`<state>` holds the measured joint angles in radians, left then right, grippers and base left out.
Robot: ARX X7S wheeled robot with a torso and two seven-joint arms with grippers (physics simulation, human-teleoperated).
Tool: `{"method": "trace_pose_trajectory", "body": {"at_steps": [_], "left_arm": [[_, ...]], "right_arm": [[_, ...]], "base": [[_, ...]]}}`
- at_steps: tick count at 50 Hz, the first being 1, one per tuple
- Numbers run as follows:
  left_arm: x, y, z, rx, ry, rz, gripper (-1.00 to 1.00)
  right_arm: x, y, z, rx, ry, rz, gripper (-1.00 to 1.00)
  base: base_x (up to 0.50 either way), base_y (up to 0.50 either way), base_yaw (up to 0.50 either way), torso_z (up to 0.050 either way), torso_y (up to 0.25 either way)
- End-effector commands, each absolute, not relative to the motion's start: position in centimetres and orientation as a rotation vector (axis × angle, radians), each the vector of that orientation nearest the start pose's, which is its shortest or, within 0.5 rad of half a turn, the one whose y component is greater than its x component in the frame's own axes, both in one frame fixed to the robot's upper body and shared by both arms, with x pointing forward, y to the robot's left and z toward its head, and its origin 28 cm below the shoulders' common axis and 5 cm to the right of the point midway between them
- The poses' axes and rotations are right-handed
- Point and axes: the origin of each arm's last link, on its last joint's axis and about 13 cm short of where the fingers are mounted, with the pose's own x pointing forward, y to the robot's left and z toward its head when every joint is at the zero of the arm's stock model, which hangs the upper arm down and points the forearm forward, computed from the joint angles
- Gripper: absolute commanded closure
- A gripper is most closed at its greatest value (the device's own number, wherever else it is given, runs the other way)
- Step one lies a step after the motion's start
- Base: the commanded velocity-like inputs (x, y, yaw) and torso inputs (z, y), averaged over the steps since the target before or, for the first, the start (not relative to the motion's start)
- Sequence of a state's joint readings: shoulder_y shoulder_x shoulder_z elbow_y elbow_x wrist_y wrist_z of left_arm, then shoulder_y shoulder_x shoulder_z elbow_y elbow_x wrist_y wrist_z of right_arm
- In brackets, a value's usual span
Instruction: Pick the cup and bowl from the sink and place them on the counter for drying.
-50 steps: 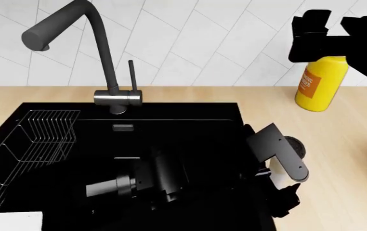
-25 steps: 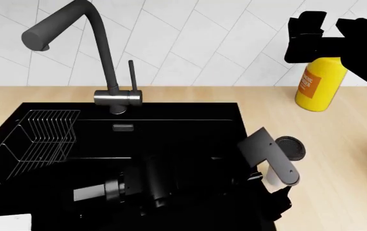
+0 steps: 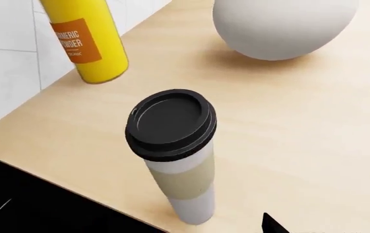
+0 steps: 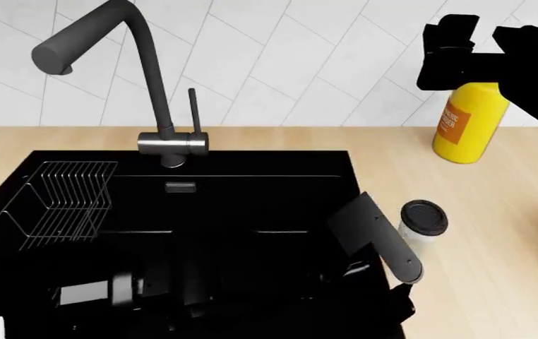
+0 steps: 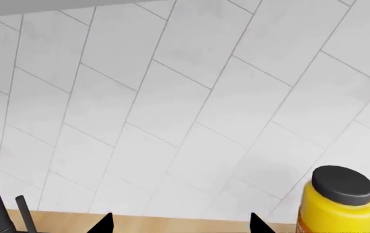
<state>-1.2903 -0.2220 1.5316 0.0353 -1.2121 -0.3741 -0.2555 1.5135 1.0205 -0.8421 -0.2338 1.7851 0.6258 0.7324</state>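
cup (image 4: 423, 227): upright on the counter (image 4: 495, 233), just beside the sink (image 4: 203, 205) edge, free of any grip | bowl (image 3: 282, 26): on counter beyond the cup | yellow bottle (image 3: 88, 41): orange label, "POWDER" legible, rest unclear | left gripper (image 4: 382, 247): fingers spread beside the cup, holding nothing | right gripper (image 5: 178, 225): raised toward tiled wall, only two fingertips show, set apart

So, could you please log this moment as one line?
frosted black-lidded cup: upright on beige counter | glossy white bowl: on counter | left gripper: beside cup

beige counter (image 4: 495, 233), cup (image 4: 421, 227), yellow bottle (image 4: 469, 122), bowl (image 3: 282, 26)
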Motion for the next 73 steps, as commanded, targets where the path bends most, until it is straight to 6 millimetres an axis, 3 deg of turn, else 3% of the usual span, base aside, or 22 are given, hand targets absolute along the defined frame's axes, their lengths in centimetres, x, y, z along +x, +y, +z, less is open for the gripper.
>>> {"method": "trace_pose_trajectory", "body": {"at_steps": [1,9,21,26,32,42,54,61,73], "left_arm": [[26.9,8.0,17.7,0.329,0.192,-1.057,-1.00],[27.2,9.9,19.5,0.304,0.183,-0.969,-1.00],[29.0,14.7,23.7,0.187,0.183,-0.703,-1.00],[29.8,16.3,26.8,0.155,0.166,-0.591,-1.00],[30.4,16.9,30.3,0.183,0.126,-0.550,-1.00],[31.1,17.3,34.5,0.202,0.066,-0.497,-1.00],[31.3,18.1,36.7,0.226,0.008,-0.385,-1.00],[31.0,19.3,37.5,0.238,0.012,-0.253,-1.00],[27.9,22.6,37.3,0.224,0.033,-0.113,-1.00]], "right_arm": [[25.1,-17.0,34.3,0.073,0.002,0.118,-1.00],[25.3,-17.0,33.9,0.080,0.001,0.112,-1.00],[26.0,-16.8,33.5,0.085,0.001,0.118,-1.00],[26.4,-16.6,33.4,0.093,-0.006,0.135,-1.00],[26.6,-16.5,34.3,0.090,-0.033,0.142,-1.00],[26.8,-16.0,36.0,0.059,-0.098,0.179,-1.00],[25.6,-15.9,38.4,0.042,-0.158,0.174,-1.00],[25.1,-16.2,38.3,0.041,-0.163,0.165,-1.00],[25.6,-16.3,38.3,0.020,-0.167,0.185,-1.00]], "base": [[0.00,0.00,0.00,0.000,0.000],[0.00,0.00,0.00,0.000,0.000],[0.00,0.00,0.00,0.000,0.000],[0.00,0.00,0.00,0.000,0.000],[0.00,0.00,0.00,0.000,0.000],[0.00,0.00,0.00,0.000,0.000],[0.00,0.00,0.00,0.000,0.000],[0.00,0.00,0.00,0.000,0.000],[0.00,0.00,0.00,0.000,0.000]]}}
